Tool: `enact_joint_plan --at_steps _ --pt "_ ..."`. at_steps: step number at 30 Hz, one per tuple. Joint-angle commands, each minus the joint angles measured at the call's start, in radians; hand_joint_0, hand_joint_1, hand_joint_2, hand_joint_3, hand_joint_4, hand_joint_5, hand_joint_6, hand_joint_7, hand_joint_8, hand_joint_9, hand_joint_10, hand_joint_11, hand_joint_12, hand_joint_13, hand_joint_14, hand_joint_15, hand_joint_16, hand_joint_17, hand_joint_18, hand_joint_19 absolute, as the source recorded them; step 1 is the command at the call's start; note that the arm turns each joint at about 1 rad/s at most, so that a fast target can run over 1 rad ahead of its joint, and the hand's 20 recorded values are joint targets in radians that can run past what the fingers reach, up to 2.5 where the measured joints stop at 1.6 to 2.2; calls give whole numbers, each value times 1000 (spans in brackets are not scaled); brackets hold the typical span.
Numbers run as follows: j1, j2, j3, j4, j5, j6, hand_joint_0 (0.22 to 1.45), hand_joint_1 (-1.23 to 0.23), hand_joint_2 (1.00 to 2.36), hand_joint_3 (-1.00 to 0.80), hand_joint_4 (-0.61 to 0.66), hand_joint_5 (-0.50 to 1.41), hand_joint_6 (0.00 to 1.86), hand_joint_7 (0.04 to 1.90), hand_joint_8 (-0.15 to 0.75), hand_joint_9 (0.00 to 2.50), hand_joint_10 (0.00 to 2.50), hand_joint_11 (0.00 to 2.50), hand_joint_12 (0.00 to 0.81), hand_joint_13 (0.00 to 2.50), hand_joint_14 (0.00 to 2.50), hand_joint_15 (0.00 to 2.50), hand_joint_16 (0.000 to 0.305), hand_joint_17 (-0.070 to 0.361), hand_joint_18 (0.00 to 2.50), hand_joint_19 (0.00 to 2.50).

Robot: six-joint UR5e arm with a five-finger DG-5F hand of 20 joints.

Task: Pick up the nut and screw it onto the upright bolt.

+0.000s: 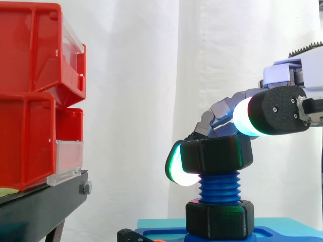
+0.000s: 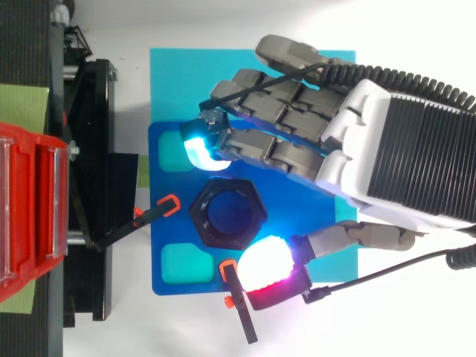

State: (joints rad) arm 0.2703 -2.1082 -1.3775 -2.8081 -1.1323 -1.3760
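While the hand pinched the black nut between its glowing pads on opposite sides, the nut sat level on top of the blue upright bolt, with bare threads showing below it. The bolt rose from a black hexagonal base on a blue plate. Red bins stood stacked together.
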Motion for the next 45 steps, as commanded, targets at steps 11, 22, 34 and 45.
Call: enact_joint_plan --at_steps 11,22,34,45 --pt "-22 2 32 -34 -46 0 428 -110 1000 -500 157 -224 501 558 225 391 0 0 327 361 0 0 46 103 78 0" --pt "-36 2 63 -96 -66 -2 447 -98 1000 -500 178 -203 502 754 231 391 0 0 324 364 0 0 43 97 70 0" --pt "-22 1 61 -22 -78 -11 459 -121 1000 -500 182 -199 502 785 235 403 0 0 322 380 0 0 41 93 94 0" --pt "-22 1 63 -19 -86 -11 462 -134 1000 -500 187 -193 502 796 236 404 0 0 320 385 0 0 41 92 104 0"
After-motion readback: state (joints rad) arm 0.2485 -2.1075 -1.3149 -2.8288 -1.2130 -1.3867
